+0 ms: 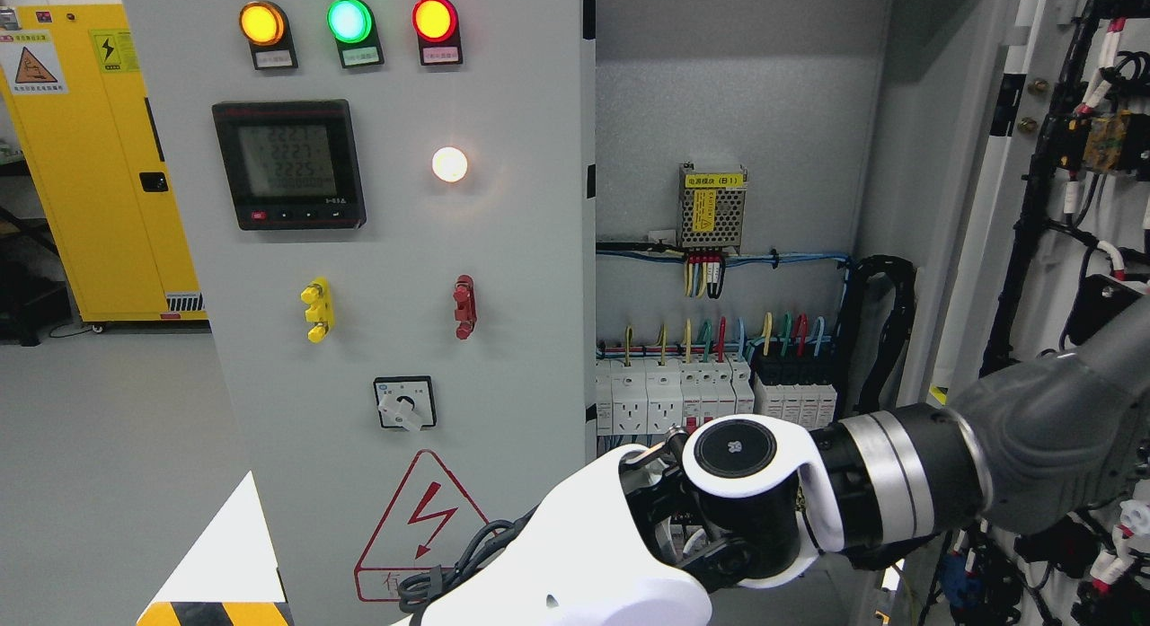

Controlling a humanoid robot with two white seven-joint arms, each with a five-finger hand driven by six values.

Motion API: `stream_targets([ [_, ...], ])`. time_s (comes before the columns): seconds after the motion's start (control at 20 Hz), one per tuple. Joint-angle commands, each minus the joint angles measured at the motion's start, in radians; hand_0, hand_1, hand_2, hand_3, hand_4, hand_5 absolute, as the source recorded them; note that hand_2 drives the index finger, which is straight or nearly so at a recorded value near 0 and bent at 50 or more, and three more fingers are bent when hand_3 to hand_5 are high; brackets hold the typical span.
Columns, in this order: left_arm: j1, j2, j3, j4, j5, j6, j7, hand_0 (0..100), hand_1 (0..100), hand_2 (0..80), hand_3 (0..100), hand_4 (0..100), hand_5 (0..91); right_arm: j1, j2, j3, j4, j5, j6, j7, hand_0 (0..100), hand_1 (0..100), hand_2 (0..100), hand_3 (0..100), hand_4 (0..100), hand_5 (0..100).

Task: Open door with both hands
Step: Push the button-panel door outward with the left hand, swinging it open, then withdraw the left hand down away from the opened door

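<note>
Left door (395,249): I see it closed, facing me, carrying the meter (289,164) and three lamps (349,22).
Right door (1069,204): swung open, right of the left door, wiring exposed.
Cabinet interior (728,114): visible between both doors, breakers (710,397) low inside.
Right arm (898,491): enters from the bottom and reaches to the right, below the breakers; whether its fingers are released or clenched I cannot tell.

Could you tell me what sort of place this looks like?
Probably an industrial electrical room: a grey control cabinet with indicator lamps, breakers and wiring inside, and a yellow safety cabinet behind.
</note>
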Motion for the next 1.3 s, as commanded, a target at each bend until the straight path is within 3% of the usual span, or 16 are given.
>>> stream_targets([
  [0.0,-0.020,-0.015,-0.058,0.042,0.009,-0.002,0.003,0,0,0.0,0,0,0.0,0.000,0.000,0.000,0.000,0.000,0.000,0.000,24,0,0,0,0,0],
  [0.15,-0.020,-0.013,-0.023,0.031,0.007,0.007,0.015,0,0,0.0,0,0,0.0,0.000,0.001,0.000,0.000,0.000,0.000,0.000,24,0,0,0,0,0],
  [0.3,-0.021,0.028,0.073,-0.057,0.001,0.059,0.015,0,0,0.0,0,0,0.0,0.002,0.003,0.000,0.001,0.000,0.000,0.000,24,0,0,0,0,0],
  [0.5,0.024,0.200,0.078,-0.145,-0.001,0.059,0.014,0,0,0.0,0,0,0.0,0.002,0.001,0.000,0.001,0.000,0.000,0.000,24,0,0,0,0,0],
  [0.7,0.199,0.393,0.078,-0.254,-0.007,0.055,0.014,0,0,0.0,0,0,0.0,0.002,0.001,0.000,0.001,0.000,0.000,0.000,24,0,0,0,0,0],
  [0.8,0.315,0.441,0.083,-0.278,-0.063,0.030,0.014,0,0,0.0,0,0,0.0,0.002,0.004,0.000,0.001,0.000,0.000,0.000,24,0,0,0,0,0],
  [1.0,0.605,0.449,0.126,-0.278,-0.261,0.013,0.008,0,0,0.0,0,0,0.0,0.002,0.008,0.000,0.001,0.000,0.000,0.000,24,0,0,0,0,0],
  [1.25,0.895,0.481,0.135,-0.274,-0.473,-0.030,0.006,0,0,0.0,0,0,0.0,0.002,0.006,0.000,0.001,0.000,0.000,0.000,24,0,0,0,0,0],
])
